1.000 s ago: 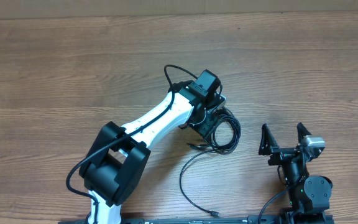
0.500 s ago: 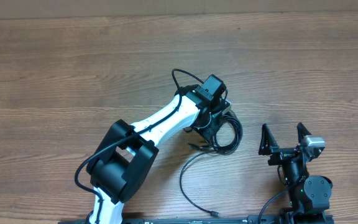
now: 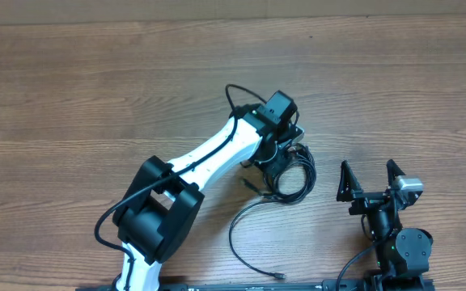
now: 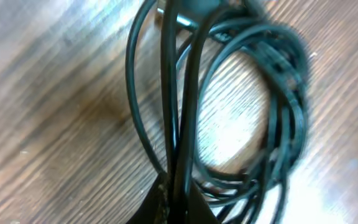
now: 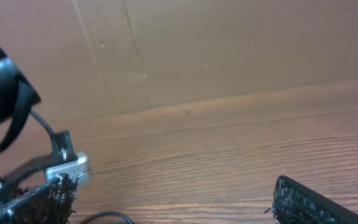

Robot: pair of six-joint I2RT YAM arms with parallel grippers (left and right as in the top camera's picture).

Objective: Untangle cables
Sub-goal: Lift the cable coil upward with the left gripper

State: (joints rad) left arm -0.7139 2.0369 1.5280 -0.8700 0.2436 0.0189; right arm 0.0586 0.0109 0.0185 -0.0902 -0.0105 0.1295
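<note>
the left gripper [image 4: 174, 202] pinches the thin black coiled cables [image 3: 296, 176]; at its four o'clock, the right gripper [image 3: 369, 173] is released.

Overhead straight down on table [image 3: 71, 97], left wrist tight on cables [image 4: 272, 124], right wrist low, looking across

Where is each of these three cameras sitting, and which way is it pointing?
Overhead: above the table, looking straight down; both grippers show, the left gripper shut on the cables, the right gripper open.
Left wrist: at the left gripper, looking down close at the coiled cables; its fingertips pinch strands at the bottom edge.
Right wrist: low at the right gripper, looking across the table at a brown wall; its fingers fill the bottom corners.
Shared: overhead and left wrist both show the coiled cables.
</note>
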